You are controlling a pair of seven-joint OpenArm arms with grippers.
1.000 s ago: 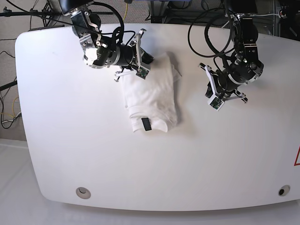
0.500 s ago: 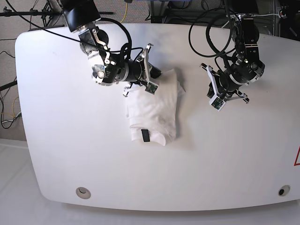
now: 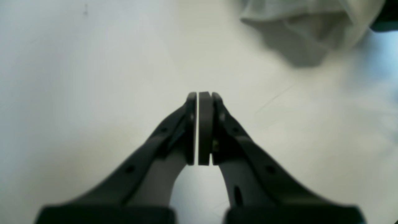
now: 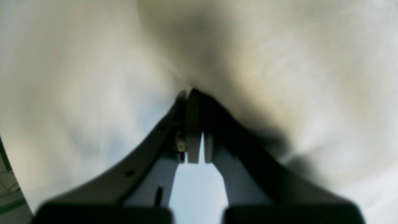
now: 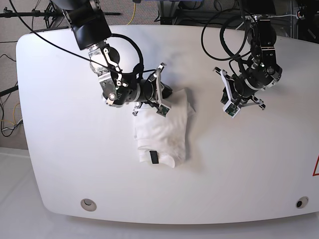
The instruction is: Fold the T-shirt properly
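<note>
Shirt (image 5: 162, 130) mid-bench (image 5: 60, 149), already folded narrow, label end near. Right tool (image 5: 160, 94) pinched shut on the far edge, probably to drag it over. Left tool (image 5: 230, 102) shut, empty, parked well right.

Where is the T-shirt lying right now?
In the base view the T-shirt lies folded near the middle of the white table, its upper edge under the right gripper, with the left gripper apart from it.
</note>
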